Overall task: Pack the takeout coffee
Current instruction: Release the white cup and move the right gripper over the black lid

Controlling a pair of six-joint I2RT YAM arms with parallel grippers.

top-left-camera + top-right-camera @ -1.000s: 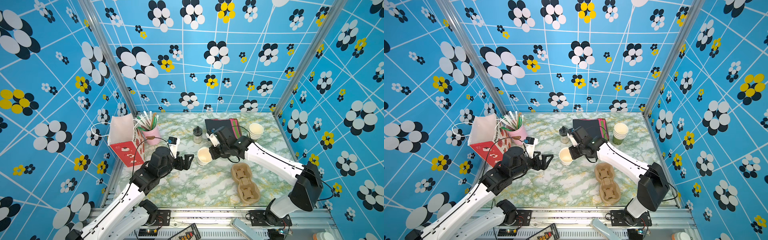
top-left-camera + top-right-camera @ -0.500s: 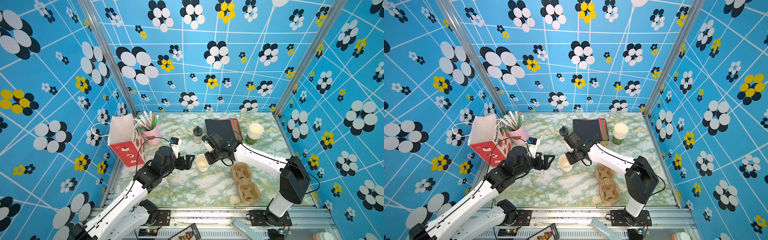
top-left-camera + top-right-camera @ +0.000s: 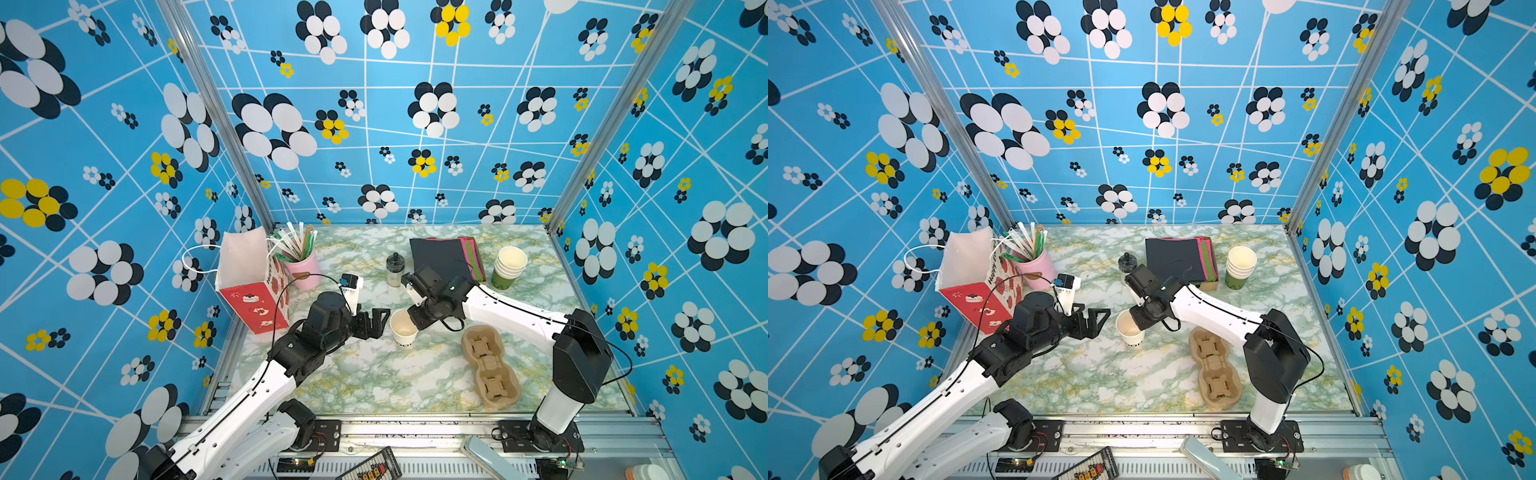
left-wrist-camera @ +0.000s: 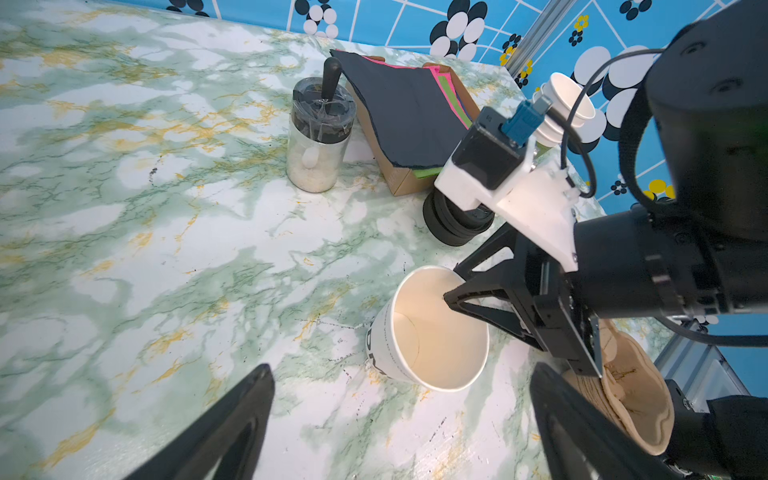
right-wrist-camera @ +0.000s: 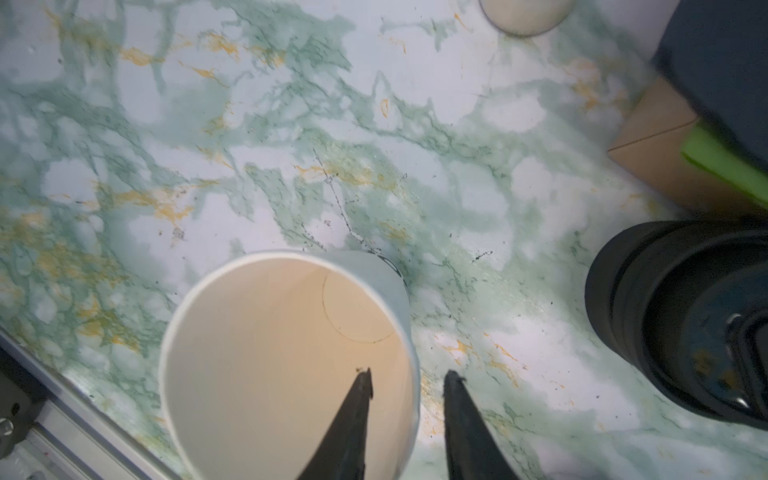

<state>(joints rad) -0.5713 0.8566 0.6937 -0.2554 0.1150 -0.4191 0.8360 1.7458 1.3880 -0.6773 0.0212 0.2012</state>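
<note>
Cream-white inside and lidless, the paper cup sits on the green-marbled tabletop between the two arms. The right gripper straddles the cup's rim, one fingertip inside and the other just outside the wall, and its jaws are slightly apart rather than pinching the wall. The left gripper hovers just beside the cup's opposite side, jaws spread wide and holding nothing. A stack of black lids stands near the cup.
</note>
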